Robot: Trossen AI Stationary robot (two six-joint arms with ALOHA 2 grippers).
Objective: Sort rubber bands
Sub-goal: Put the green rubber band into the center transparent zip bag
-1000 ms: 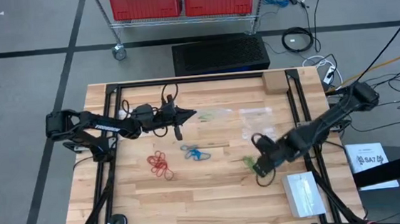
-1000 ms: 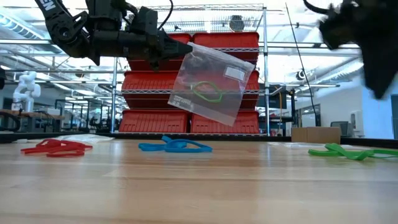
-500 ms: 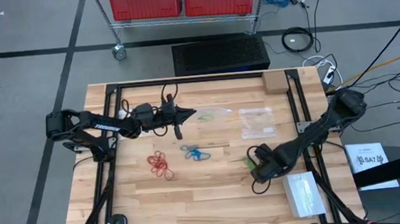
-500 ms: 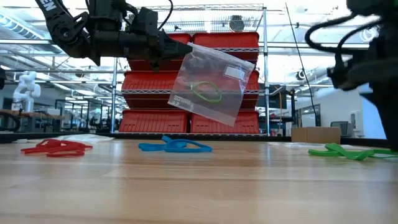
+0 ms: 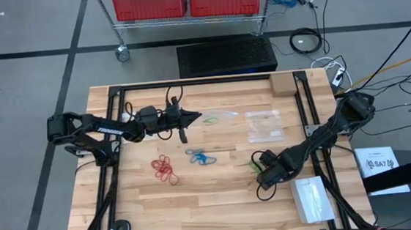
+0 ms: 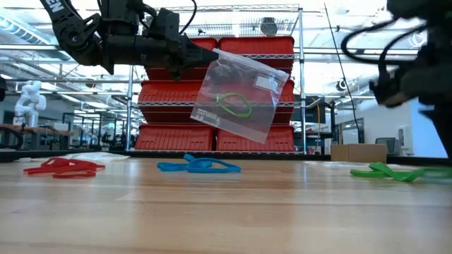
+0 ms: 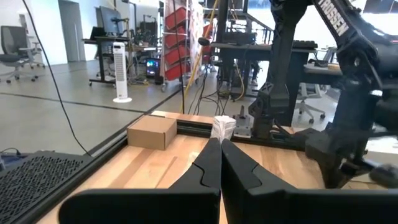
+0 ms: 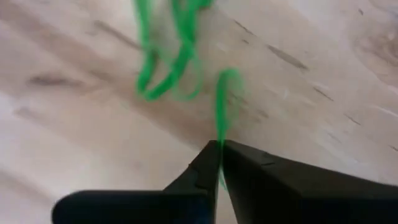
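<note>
Red bins filled the shelf behind the wooden surface. At nine o'clock, the left claw pinched a clear bag. At four o'clock, the right claw was pressed together on one green strand of the rubber bands, which looked light, soft and stretchy. Red bands and blue bands lay near six o'clock, well apart from the claw.

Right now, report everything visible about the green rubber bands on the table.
The green rubber bands are a small tangle of thin, bright green loops that look like soft rubber. They lie flat on the bare wood tabletop toward its right side, apart from the blue and red clusters. The right gripper is down at the tangle, its fingers shut on one green strand that runs up from between the tips; the other loops lie slack on the wood just beyond it.
</note>
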